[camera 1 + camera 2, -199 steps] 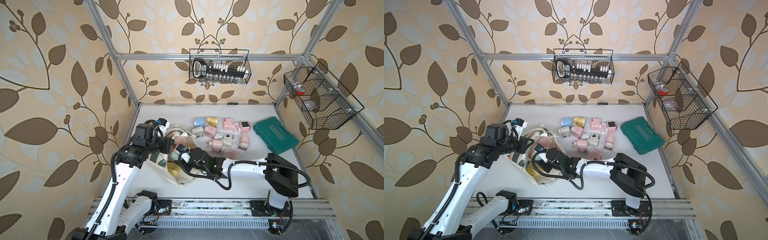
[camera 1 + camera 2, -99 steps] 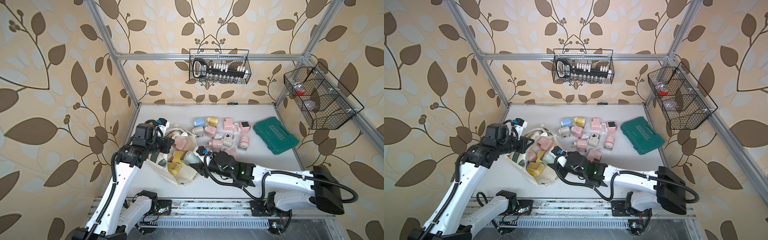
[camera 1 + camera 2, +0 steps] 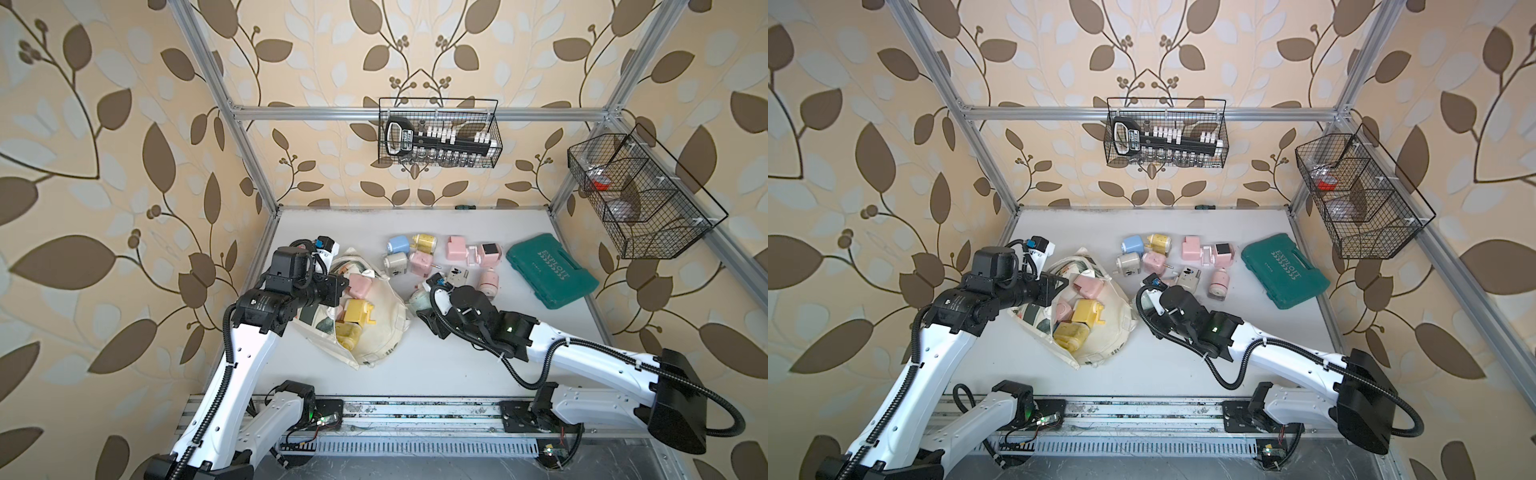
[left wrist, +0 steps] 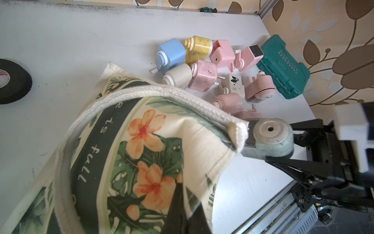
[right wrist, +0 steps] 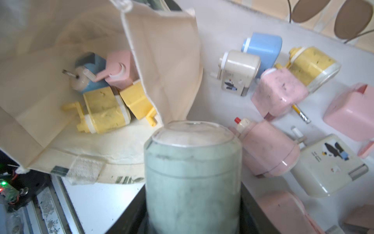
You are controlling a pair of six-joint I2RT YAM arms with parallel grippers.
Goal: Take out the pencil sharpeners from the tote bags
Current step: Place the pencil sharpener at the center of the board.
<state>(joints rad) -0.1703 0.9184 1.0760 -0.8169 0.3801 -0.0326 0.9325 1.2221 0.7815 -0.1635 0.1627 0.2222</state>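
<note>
The cream tote bag (image 3: pixel 384 328) with leaf and flower print lies at the left of the table, mouth facing right. My left gripper (image 3: pixel 341 286) is shut on its upper rim and holds the mouth up; in the left wrist view the dark fingers (image 4: pixel 178 202) pinch the printed cloth (image 4: pixel 141 141). Pink (image 3: pixel 359 284) and yellow (image 3: pixel 358 311) pencil sharpeners lie inside the bag. My right gripper (image 5: pixel 192 212) is shut on a mint sharpener (image 5: pixel 192 172) just outside the bag's mouth, well above the table (image 3: pixel 419 300). Several more sharpeners (image 3: pixel 424 264) lie loose behind it.
A teal EXPLOIT case (image 3: pixel 550 270) lies at the right of the table. Black wire baskets hang on the back wall (image 3: pixel 438 137) and the right wall (image 3: pixel 640 195). A black tape roll (image 4: pixel 12 81) lies left of the bag. The metal rail (image 3: pixel 415 411) runs along the front edge.
My right arm has pulled back out of the bag to the right, carrying the mint sharpener. The left gripper has kept its hold on the bag's rim without moving.
</note>
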